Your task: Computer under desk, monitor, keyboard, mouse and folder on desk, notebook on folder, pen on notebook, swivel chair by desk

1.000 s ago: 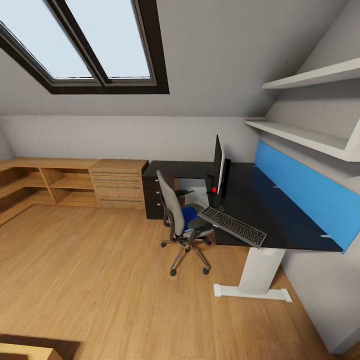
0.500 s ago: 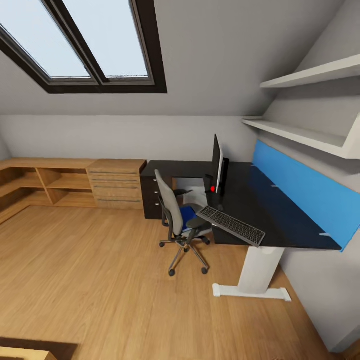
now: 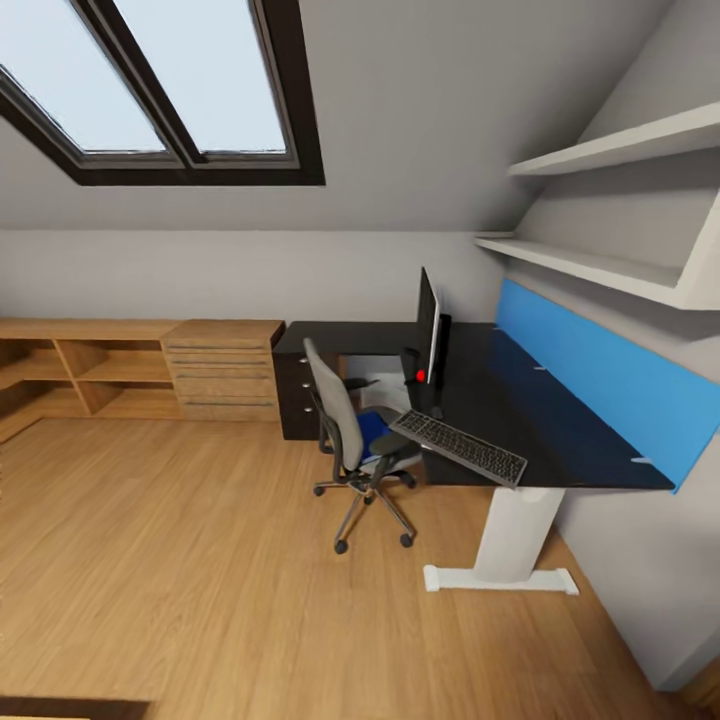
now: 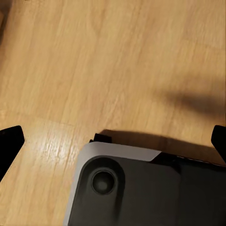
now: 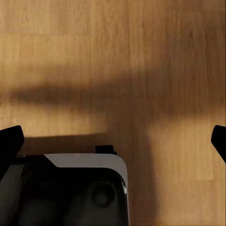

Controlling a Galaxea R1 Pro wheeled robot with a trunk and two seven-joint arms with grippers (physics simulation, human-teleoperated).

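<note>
The black-topped desk (image 3: 520,410) runs along the right wall on a white leg. On it the monitor (image 3: 427,322) stands edge-on to me. The keyboard (image 3: 458,447) lies at the desk's front corner, partly overhanging the edge. The swivel chair (image 3: 340,425) is drawn up to the desk, with the blue folder (image 3: 376,428) on its seat. A pale grey box, perhaps the computer (image 3: 388,398), shows under the desk behind the chair. Mouse, notebook and pen are too small to make out. My left gripper (image 4: 113,141) and right gripper (image 5: 113,141) hang open over the wood floor, both empty.
A dark drawer unit (image 3: 295,395) stands under the desk's far end, beside a light-wood dresser (image 3: 222,368) and low shelving (image 3: 80,370). A long blue panel (image 3: 600,385) and white shelves (image 3: 600,270) line the right wall. Wood floor (image 3: 200,560) lies between me and the chair.
The whole head view has drifted a little left and the floor's near edge has dropped away, so the camera has moved. Nothing on or around the desk has shifted.
</note>
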